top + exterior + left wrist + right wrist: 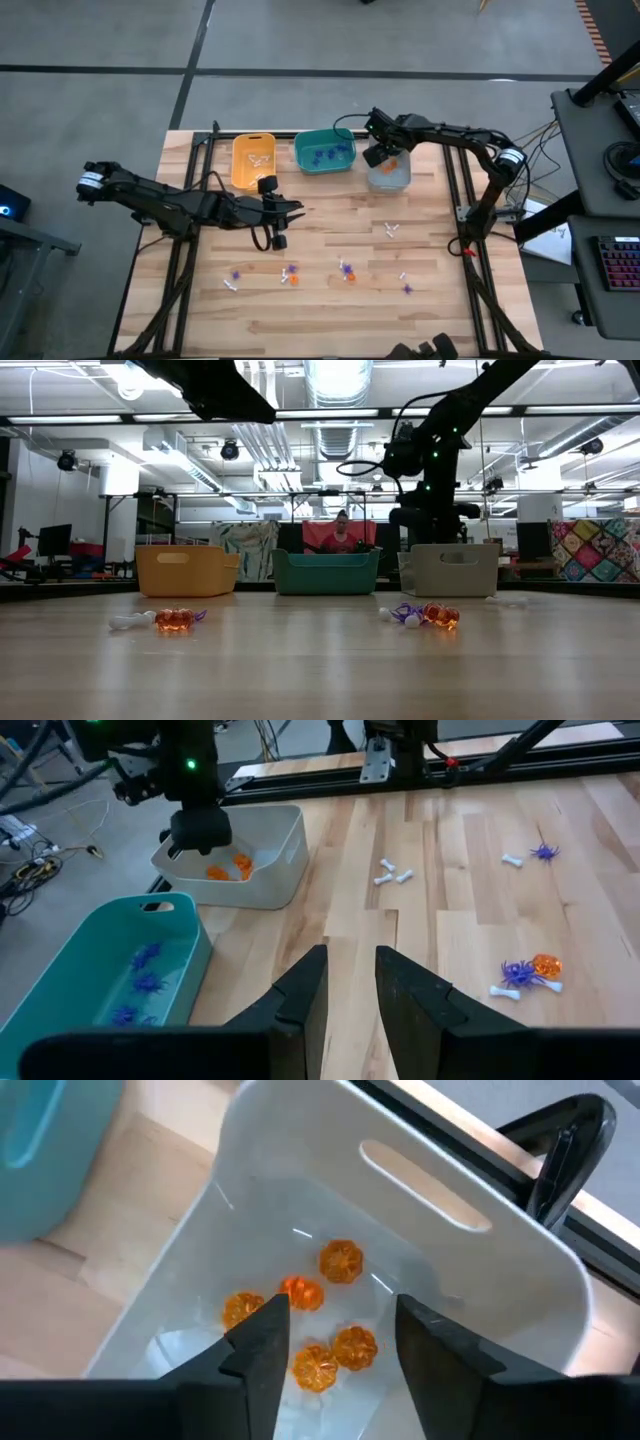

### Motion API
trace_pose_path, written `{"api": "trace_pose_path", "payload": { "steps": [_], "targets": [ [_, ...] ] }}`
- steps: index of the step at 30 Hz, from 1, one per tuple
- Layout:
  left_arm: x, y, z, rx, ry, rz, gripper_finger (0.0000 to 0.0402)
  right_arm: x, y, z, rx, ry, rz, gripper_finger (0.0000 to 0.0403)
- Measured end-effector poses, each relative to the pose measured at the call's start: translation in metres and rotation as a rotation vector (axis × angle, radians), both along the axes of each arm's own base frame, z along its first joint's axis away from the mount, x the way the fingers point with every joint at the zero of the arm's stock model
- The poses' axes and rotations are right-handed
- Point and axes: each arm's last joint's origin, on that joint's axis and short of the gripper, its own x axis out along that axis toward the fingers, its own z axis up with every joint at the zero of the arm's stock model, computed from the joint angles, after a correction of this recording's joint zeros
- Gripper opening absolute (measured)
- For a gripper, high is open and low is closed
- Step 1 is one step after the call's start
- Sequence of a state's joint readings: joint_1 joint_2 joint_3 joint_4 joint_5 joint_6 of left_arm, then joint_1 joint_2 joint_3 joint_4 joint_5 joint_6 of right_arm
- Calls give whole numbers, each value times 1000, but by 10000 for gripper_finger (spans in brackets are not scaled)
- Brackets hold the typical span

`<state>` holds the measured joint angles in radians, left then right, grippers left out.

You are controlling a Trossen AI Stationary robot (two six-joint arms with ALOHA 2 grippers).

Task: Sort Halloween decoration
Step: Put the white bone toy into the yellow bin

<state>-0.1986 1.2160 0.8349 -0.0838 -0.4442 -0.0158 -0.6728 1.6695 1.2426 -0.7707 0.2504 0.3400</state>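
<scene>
Tiny orange, purple and white trinkets lie scattered on the wooden table's near half (345,270), also in the left wrist view (530,972). Several orange pumpkins (330,1330) lie on the floor of the grey bin (390,175). Purple trinkets lie in the teal bin (325,152), white ones in the yellow bin (253,160). My right gripper (335,1342) hangs open and empty over the grey bin, pointing down into it. My left gripper (350,982) is open and empty above the table's middle (290,208).
The three bins stand in a row along the table's far edge. Black frame rails (455,190) run along the table's sides. A person (340,535) shows beyond the table in the low view. Bare wood lies between the bins and the scattered trinkets.
</scene>
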Motion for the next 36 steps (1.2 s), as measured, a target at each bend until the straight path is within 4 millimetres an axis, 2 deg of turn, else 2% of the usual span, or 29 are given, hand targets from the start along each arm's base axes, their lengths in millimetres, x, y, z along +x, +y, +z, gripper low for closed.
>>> {"api": "trace_pose_path", "payload": {
  "steps": [6, 10, 15, 20, 29, 36],
  "targets": [
    [0, 0, 0, 0, 0, -1, 70, 7, 7, 22, 100, -92, 59, 180],
    [0, 0, 0, -2, 0, 0, 70, 14, 21, 44, 168, -154, 113, 180],
    [-1, 0, -2, -21, 0, 9, 70, 22, 54, 67, 166, -179, 216, 176],
    [-1, 0, -4, -33, 4, 15, 70, 31, 98, 82, 167, -205, 340, 169],
    [-1, 0, -4, -59, -5, 18, 70, 48, 184, 77, 209, -163, 609, 166],
    [-1, 0, -4, -65, -7, 21, 70, 45, 231, 56, 282, -109, 607, 166]
  ]
}}
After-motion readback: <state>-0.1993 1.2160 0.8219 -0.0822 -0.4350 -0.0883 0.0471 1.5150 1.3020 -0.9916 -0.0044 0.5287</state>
